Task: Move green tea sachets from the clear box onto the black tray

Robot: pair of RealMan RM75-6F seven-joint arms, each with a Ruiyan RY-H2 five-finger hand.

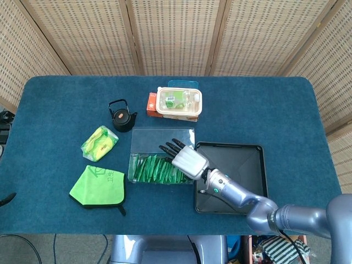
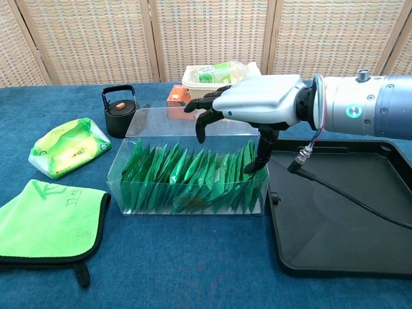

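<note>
While the head view looks straight down on the blue surface (image 1: 66, 104) and shows everything as flat outlines, the chest view looks in from the side and shows heights. Farthest left lie a green cloth (image 1: 99, 187) and, at its 12 o'clock, a yellow-green packet (image 1: 99, 142). A small black kettle (image 1: 121, 115) stands toward 1 o'clock from the packet. Only the chest view shows that the clear box (image 2: 122, 174) has tall see-through walls and that the green tea sachets (image 2: 187, 177) stand upright in it, packed in a slanting row, their tops below the rim. From above they read as a band of green strips along the box's near half. At the box's 12 o'clock sit an orange carton (image 1: 151, 103) and a lidded food container (image 1: 179, 102). The right hand (image 2: 257, 103) hovers over the box's right end, fingers spread and angled down, holding nothing; one fingertip dips toward the sachets, contact unclear. The black tray (image 1: 247, 165) lies just right of the box. The left hand is out of sight but for a black fingertip at the head view's left edge.
</note>
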